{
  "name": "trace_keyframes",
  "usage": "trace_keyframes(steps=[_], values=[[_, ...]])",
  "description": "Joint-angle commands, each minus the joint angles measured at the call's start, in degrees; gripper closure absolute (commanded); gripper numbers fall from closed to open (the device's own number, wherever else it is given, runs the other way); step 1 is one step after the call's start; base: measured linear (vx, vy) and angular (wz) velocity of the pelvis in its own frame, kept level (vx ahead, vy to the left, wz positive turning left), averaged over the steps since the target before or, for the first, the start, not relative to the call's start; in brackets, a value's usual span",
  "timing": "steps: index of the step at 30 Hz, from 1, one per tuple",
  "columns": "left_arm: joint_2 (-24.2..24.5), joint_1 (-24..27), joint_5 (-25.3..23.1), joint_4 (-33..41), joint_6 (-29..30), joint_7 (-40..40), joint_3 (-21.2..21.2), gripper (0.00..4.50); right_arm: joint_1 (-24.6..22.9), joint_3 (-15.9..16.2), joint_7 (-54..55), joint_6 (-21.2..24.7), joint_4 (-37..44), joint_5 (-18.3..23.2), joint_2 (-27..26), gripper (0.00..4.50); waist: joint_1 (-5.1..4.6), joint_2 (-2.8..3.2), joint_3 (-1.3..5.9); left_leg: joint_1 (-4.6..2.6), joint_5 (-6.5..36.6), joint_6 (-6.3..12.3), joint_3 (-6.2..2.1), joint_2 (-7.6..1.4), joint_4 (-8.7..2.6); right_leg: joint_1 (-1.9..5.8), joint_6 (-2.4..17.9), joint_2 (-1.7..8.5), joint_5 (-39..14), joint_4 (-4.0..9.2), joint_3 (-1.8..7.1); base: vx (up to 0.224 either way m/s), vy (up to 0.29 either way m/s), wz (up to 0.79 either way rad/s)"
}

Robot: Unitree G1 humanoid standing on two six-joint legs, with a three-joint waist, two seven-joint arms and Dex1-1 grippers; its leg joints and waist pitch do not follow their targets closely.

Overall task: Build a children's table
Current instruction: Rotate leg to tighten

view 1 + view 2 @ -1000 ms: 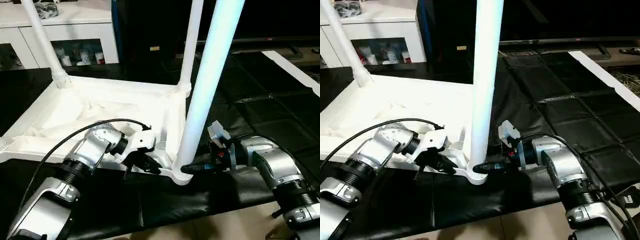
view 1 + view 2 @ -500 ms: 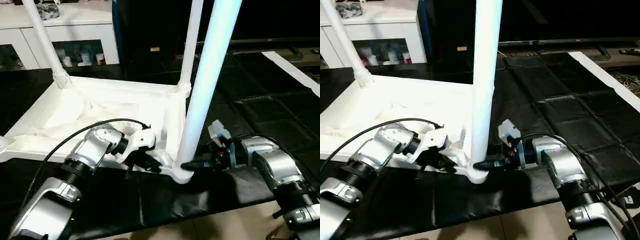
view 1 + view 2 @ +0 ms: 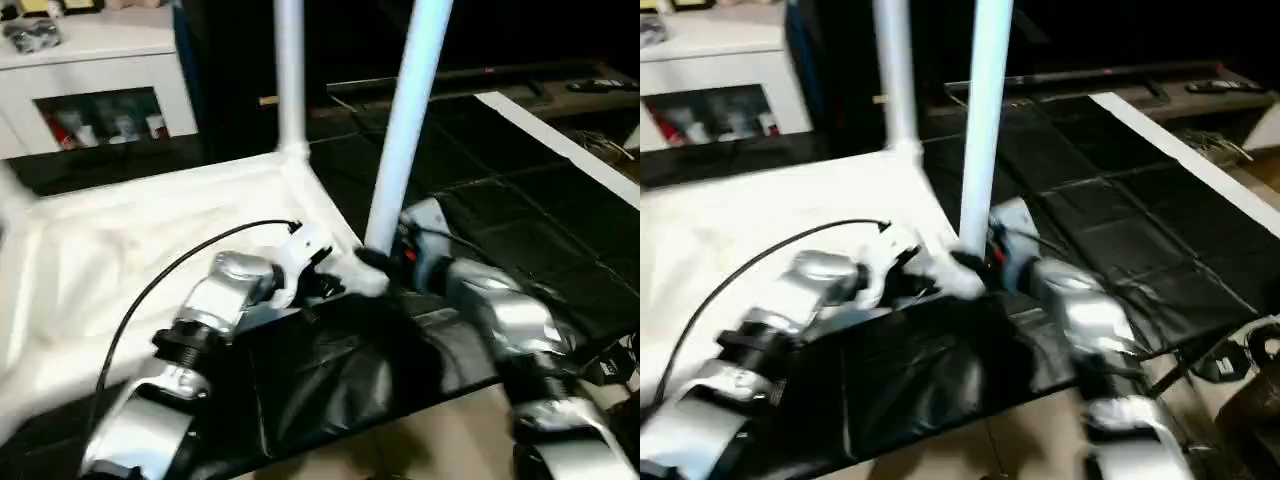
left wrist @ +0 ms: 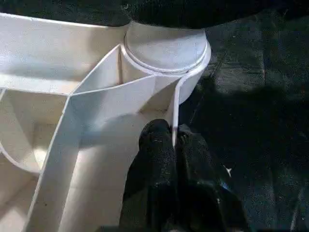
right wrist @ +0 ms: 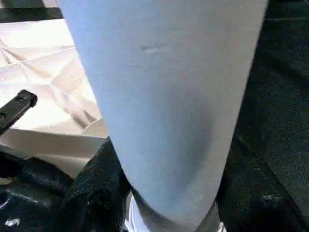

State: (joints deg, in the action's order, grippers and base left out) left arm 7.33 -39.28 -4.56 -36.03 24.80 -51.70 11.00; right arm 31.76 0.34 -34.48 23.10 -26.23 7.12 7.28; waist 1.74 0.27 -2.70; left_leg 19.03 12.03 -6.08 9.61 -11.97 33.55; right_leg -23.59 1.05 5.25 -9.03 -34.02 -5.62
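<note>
Black mat (image 3: 520,200) covers the work table; white cabinet (image 3: 95,75) with glass doors at far left, small items blurred behind the glass.

Tabletop (image 3: 130,240) lies underside up on the mat, ribs showing.

Left gripper (image 4: 176,154): fingers clenched on the thin rim wall just beside the near corner socket (image 4: 166,50).

Far leg (image 3: 289,70) stands in its socket.

Near leg (image 3: 405,130) stands upright in the near socket; right gripper (image 3: 385,258) grasps its base, jaws round the tube.

Judgement: seating step. Keep the rim pinned, hold the leg plumb, press straight down; any tilt could jam it.
</note>
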Motion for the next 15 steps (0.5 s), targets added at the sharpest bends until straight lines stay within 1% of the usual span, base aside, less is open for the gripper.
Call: trace_keyframes(steps=[1,2,3,4,5,6,7,8,9,10,11,12,13,14,15], values=[[-3.7,-1.4,3.5,1.8,-1.8,-1.0,1.0,4.50,-0.5,4.2,-3.1,2.8,-2.1,2.7,-5.1,1.79,0.58,-0.49,3.49,1.24,8.3,4.34,0.14,-0.25,-3.75,3.68,8.9,2.57,-21.0,4.87,2.30,0.000,0.000,0.00],[-3.5,-1.3,3.3,2.0,-2.1,-0.9,1.1,4.50,-0.6,4.0,-2.9,3.0,-2.0,2.6,-5.2,1.79,0.51,-0.49,3.48,1.26,8.4,4.40,0.15,-0.24,-3.77,3.68,9.0,2.55,-20.7,4.81,2.34,0.000,0.000,0.00],[-2.8,-1.2,2.8,1.9,-2.7,-1.2,1.3,4.50,-0.7,3.4,-3.1,2.4,-2.0,2.8,-4.9,1.70,0.52,-0.75,3.48,1.25,8.4,4.47,0.17,-0.27,-3.78,3.66,9.1,2.57,-20.7,4.84,2.34,0.000,0.000,0.00],[-2.8,-1.2,2.8,1.9,-2.7,-1.2,1.3,4.50,-0.7,3.4,-3.1,2.4,-2.0,2.8,-4.9,1.58,0.63,-0.63,3.51,1.15,8.4,4.49,0.17,-0.27,-3.75,3.62,9.2,2.65,-20.7,4.84,2.37,0.000,0.000,0.00],[-2.0,-1.0,2.3,2.0,-3.5,-1.8,1.6,4.50,-0.9,3.5,-3.6,1.9,-1.8,2.7,-4.3,1.36,0.75,-0.57,3.52,1.17,8.1,4.52,0.13,-0.35,-3.80,3.66,9.5,2.72,-20.2,4.74,2.42,0.000,0.000,0.00],[-0.7,-0.7,1.7,2.5,-4.1,-2.9,2.0,4.50,-1.6,3.9,-4.3,0.5,-1.1,1.9,-3.1,1.31,0.74,-0.62,3.52,1.18,8.0,4.55,0.17,-0.39,-3.79,3.65,9.7,2.72,-19.5,4.64,2.48,0.000,0.000,0.00],[-0.4,-0.6,1.6,2.5,-4.5,-3.2,2.2,4.50,-1.8,4.0,-4.8,0.5,-0.6,2.0,-2.7,1.31,0.78,-0.60,3.53,1.17,8.1,4.53,0.17,-0.44,-3.80,3.65,9.7,2.77,-19.3,4.61,2.49,0.000,0.000,0.00],[0.8,-0.4,1.1,2.8,-5.9,-4.4,2.9,4.50,-2.7,4.2,-6.3,0.3,0.9,2.1,-1.4,1.22,0.86,-0.49,3.54,1.22,7.7,4.75,0.18,-0.38,-3.80,3.72,9.7,2.69,-18.5,4.58,2.51,0.000,0.000,0.00],[1.5,-0.3,1.0,2.7,-6.7,-5.4,3.2,4.50,-3.5,4.5,-8.2,0.3,2.4,2.5,-0.2,1.00,0.86,-0.55,3.60,1.26,7.4,4.85,0.19,-0.38,-3.76,3.80,9.8,2.68,-17.7,4.48,2.57,0.000,0.000,0.00],[1.6,-0.3,1.0,2.7,-6.8,-5.5,3.2,4.50,-3.6,4.5,-8.4,0.3,2.5,2.6,-0.1,1.00,1.02,-0.43,3.63,1.22,6.8,5.17,0.21,-0.48,-3.75,3.82,10.2,2.68,-16.0,4.35,2.63,0.000,0.000,0.00],[2.4,-0.3,0.8,2.3,-8.3,-6.7,3.5,4.50,-5.2,4.7,-11.8,0.6,5.2,3.5,2.2,0.92,1.18,-0.59,3.61,1.25,6.6,5.50,0.19,-0.52,-3.75,3.93,10.6,2.64,-15.0,4.22,2.63,0.000,0.000,0.00],[2.8,-0.3,0.7,1.8,-9.2,-7.0,3.6,4.50,-6.4,4.7,-13.7,0.9,6.8,4.0,3.8,0.76,1.41,-0.65,3.71,1.10,6.2,5.86,0.31,-0.61,-3.63,3.81,11.1,2.71,-13.9,4.03,2.71,0.000,0.000,0.00],[3.5,-0.6,0.3,1.2,-9.5,-7.0,3.5,4.50,-8.0,4.6,-16.0,1.5,9.2,4.5,6.3,0.76,1.53,-0.87,3.65,1.26,6.0,6.07,0.33,-0.61,-3.64,3.94,11.1,2.69,-13.7,4.05,2.72,0.000,0.000,0.00],[3.9,-0.8,0.2,0.8,-9.7,-7.0,3.4,4.50,-9.2,4.3,-17.5,1.7,10.7,4.9,8.1,0.61,2.02,-0.79,3.67,1.08,5.7,6.42,0.41,-0.67,-3.54,3.87,11.1,2.62,-13.0,3.97,2.79,0.000,0.000,0.00],[4.3,-0.9,0.2,0.7,-10.1,-7.2,3.3,4.50,-10.2,3.8,-18.7,1.7,11.9,5.2,9.8,0.54,2.31,-0.17,3.67,0.95,5.7,6.28,0.31,-0.68,-3.54,3.86,11.2,2.63,-12.8,3.84,2.75,0.000,0.000,0.00]])
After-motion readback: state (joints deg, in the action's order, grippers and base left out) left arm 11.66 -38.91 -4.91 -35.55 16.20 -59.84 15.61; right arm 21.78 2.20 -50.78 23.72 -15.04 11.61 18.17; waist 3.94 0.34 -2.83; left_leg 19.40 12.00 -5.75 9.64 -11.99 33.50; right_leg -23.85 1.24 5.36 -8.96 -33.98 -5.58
